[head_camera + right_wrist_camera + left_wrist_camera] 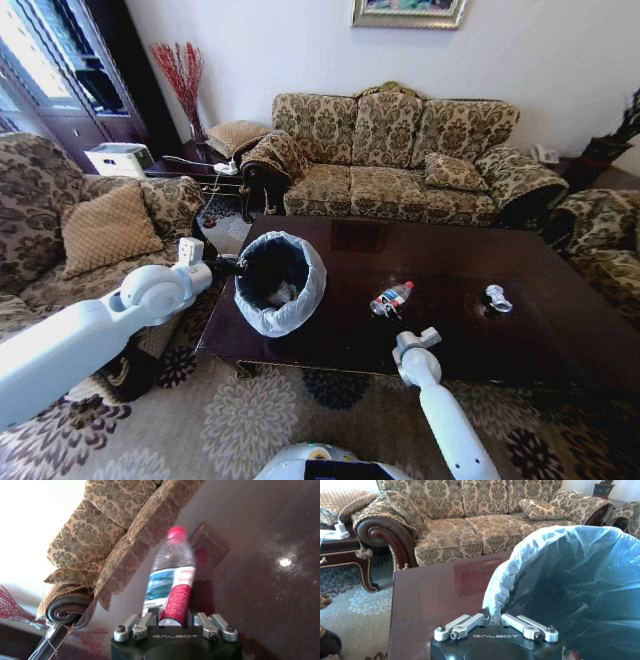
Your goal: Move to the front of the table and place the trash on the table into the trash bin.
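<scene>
The right end effector is at the bottle's base, fingers closing around it, the red cap pointing away along the arm's line. At centre frame in the head view the bottle sits just above the dark counter, the bin off to its left. The left end effector pinches the bin's white liner rim, holding it. A crushed bottle lies further right
</scene>
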